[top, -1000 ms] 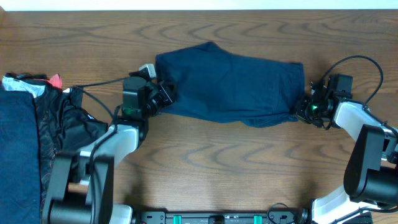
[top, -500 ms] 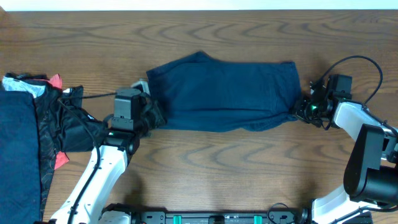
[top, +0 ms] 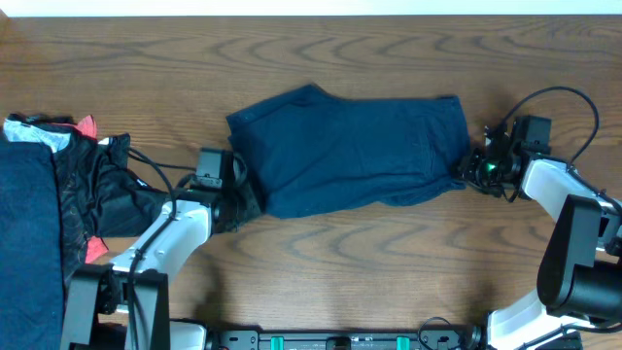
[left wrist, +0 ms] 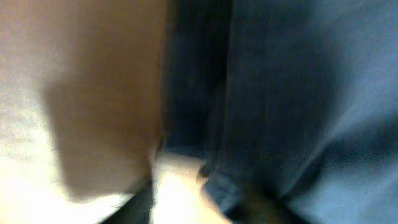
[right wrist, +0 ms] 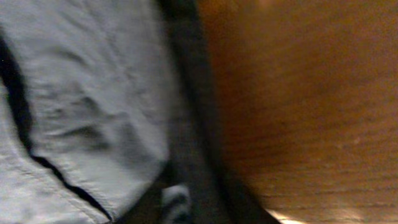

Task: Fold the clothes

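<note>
**Navy garment lies between two grippers at mid-table**

A dark blue garment lies folded across the middle of the wooden table, its long side running left to right; its left end is wider and sits a little askew, and its lower edge is uneven and rumpled.

The left gripper is at the garment's lower left corner, touching the cloth; the left wrist view is badly blurred, showing only blue fabric beside bare wood, so whether its jaws are closed on the cloth or apart cannot be told.

The right gripper is at the garment's lower right corner, right against the fabric; its wrist view shows creased cloth filling the left side, a dark hem running down the middle and bare wood to the right; the jaws themselves are not clear there, so their state cannot be told either.

A pile of other clothes, dark with patches of red and white, lies at the table's left edge, well apart from the garment.
</note>
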### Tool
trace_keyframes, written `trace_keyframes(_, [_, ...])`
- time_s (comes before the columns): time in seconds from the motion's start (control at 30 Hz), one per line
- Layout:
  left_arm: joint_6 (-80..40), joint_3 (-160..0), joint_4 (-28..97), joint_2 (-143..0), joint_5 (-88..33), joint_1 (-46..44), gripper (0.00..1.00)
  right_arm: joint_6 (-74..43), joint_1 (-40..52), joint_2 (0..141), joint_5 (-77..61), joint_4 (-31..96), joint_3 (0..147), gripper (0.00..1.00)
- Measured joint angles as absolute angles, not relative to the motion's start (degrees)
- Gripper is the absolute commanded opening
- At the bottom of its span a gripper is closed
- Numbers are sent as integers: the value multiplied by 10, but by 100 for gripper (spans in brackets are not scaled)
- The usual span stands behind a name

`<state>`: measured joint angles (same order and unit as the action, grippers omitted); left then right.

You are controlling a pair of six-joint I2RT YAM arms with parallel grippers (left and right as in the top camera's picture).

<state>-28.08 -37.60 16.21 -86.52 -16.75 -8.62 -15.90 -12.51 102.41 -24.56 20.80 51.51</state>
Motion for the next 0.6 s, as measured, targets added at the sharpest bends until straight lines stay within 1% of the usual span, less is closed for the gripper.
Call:
trace_keyframes(0.03, [-280,-377,139,-868,-168,-84,63,-158,-125,1022,-250,207,517,99])
trace_keyframes(0.07, [-280,-376,119,-872,-170,-81,69,-157,-125,1019,-252,205,519,99])
trace_keyframes(0.17, [-283,-373,61,-875,-189,-72,74,-143,-126,1013,-250,208,528,99])
trace_keyframes(0.33, [-291,-373,-24,-857,-207,-55,75,-130,-149,1014,-244,223,533,99])
trace_keyframes(0.6, [-300,-372,-26,-854,-206,-28,75,-128,-167,1017,-236,240,543,99])
